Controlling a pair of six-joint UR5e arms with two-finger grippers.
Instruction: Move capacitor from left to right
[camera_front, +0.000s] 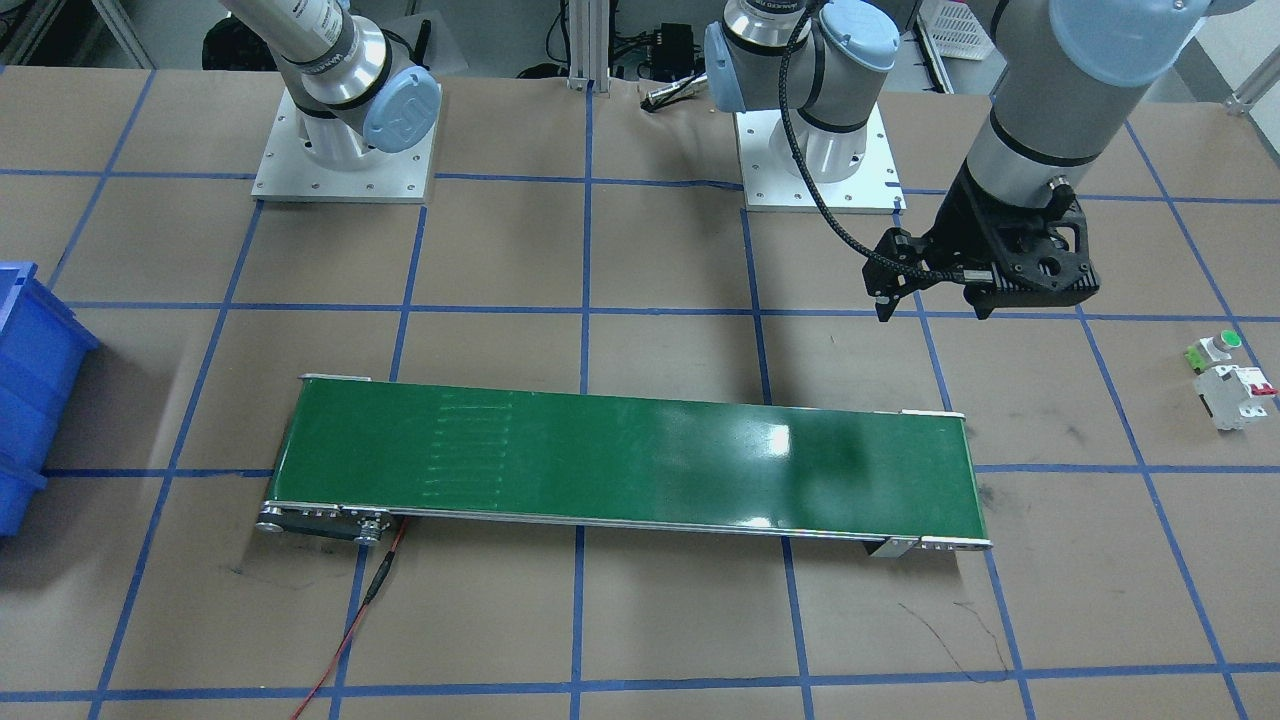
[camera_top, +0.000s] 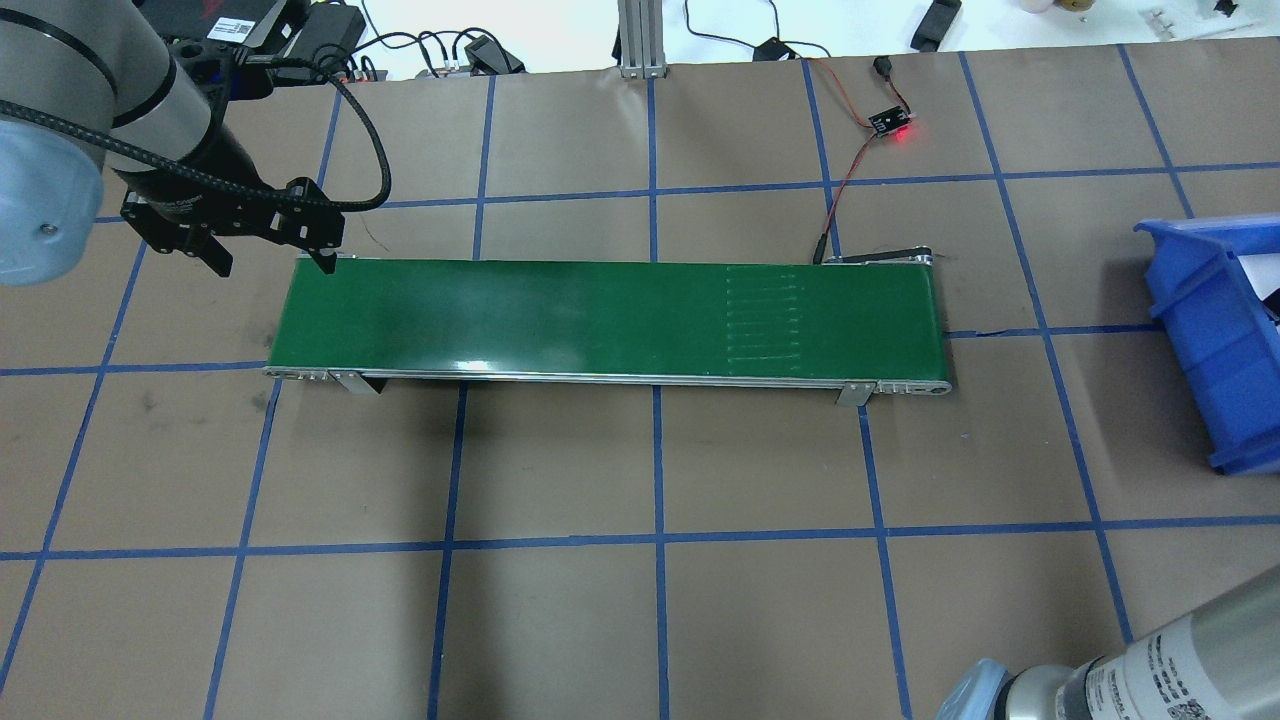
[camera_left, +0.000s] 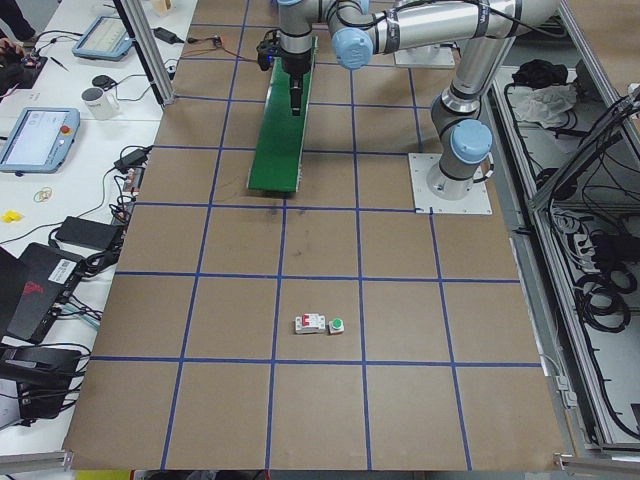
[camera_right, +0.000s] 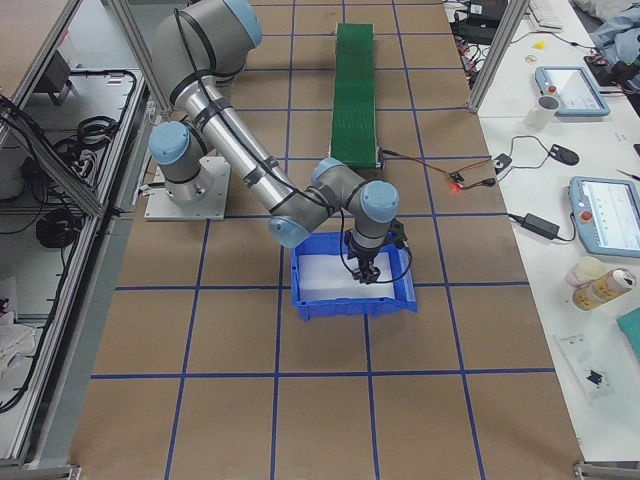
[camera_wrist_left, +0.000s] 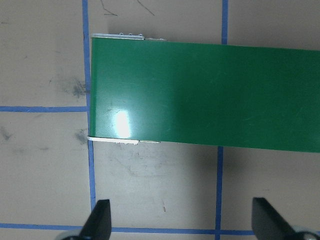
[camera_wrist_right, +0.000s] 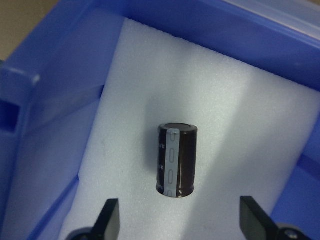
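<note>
Right claw (camera_wrist_right: 181, 222) is hanging wide open, fingers (camera_wrist_right: 107, 220) spread far apart and gripping nothing; we are reading that from its own wrist view. We are seeing the capacitor (camera_wrist_right: 177, 160) just ahead of the fingertips, roughly centred between them and touching neither. Its dark body is showing a pale grey stripe toward the camera. It is resting on the white foam pad (camera_wrist_right: 250, 115), and we are not able to tell whether it is standing or lying. The pad is lining the floor of the blue bin (camera_wrist_right: 50, 100), whose walls are rising around it on all sides we are seeing. In the right-side view the claw is pointing down into this bin. The bin is sitting on the brown surface (camera_top: 760, 470), which is carrying a blue tape grid, off the right-hand end of the green conveyor belt (camera_top: 600, 315) and apart from it. Left claw (camera_front: 932, 305) is hovering above the surface near the belt's left end, also spread wide and carrying nothing. Further out on our left, well apart from the belt, the white breaker (camera_front: 1235, 392) with its red switch is lying just beside the green-capped push button (camera_front: 1215, 345).
</note>
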